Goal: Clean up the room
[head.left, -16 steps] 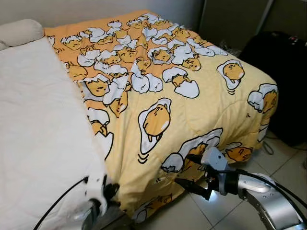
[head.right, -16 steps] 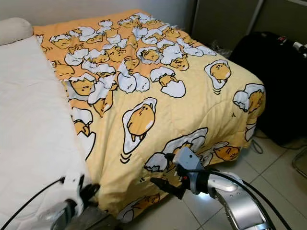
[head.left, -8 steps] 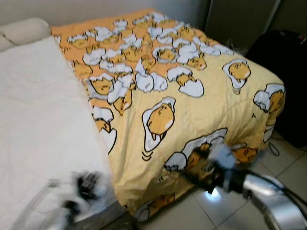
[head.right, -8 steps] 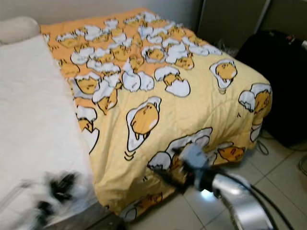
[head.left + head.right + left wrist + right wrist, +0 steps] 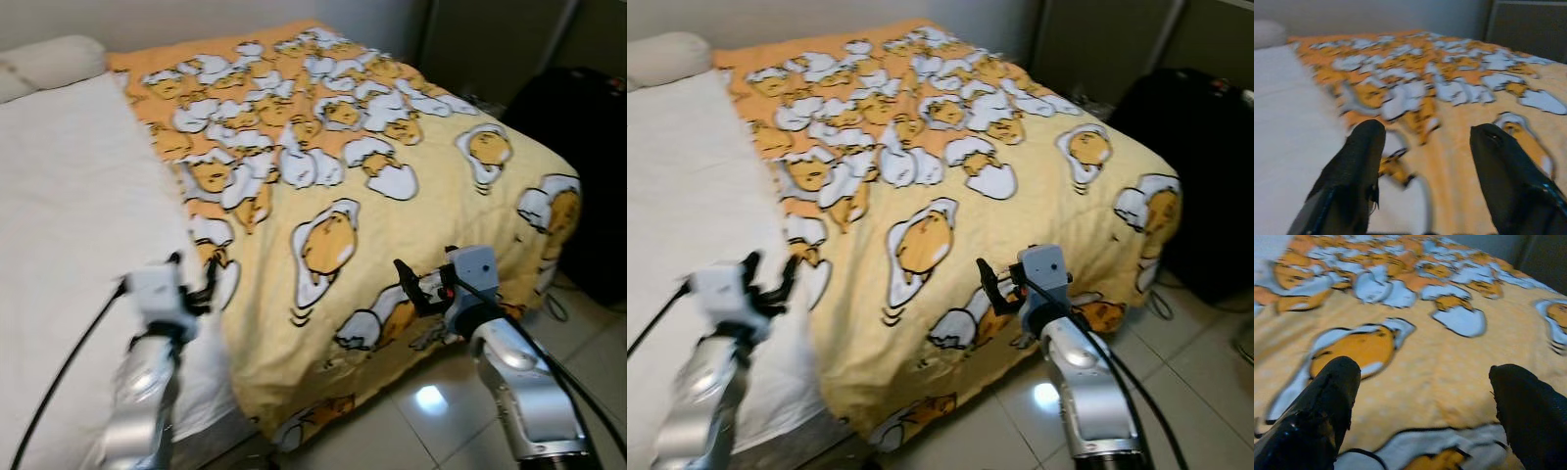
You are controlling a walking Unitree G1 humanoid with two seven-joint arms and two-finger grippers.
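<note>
A yellow-orange blanket (image 5: 392,206) printed with cartoon eggs covers the right part of the bed and drapes over its foot. Left of it lies the bare white sheet (image 5: 69,225). My left gripper (image 5: 199,286) is raised at the blanket's left edge, where blanket meets sheet; in the left wrist view the left gripper (image 5: 1427,133) is open over that edge with nothing between its fingers. My right gripper (image 5: 413,287) hovers at the blanket's draped front. In the right wrist view the right gripper (image 5: 1425,372) is open and empty just above the fabric.
A white pillow (image 5: 51,62) lies at the head of the bed. A large black bag (image 5: 588,137) stands right of the bed on the glossy tiled floor (image 5: 416,421), with a cable (image 5: 554,304) beside it. Dark panels (image 5: 490,39) stand behind.
Both arms have risen from low at the bed's foot. The left gripper now sits at the blanket's left edge, and the right has come up to the draped front.
</note>
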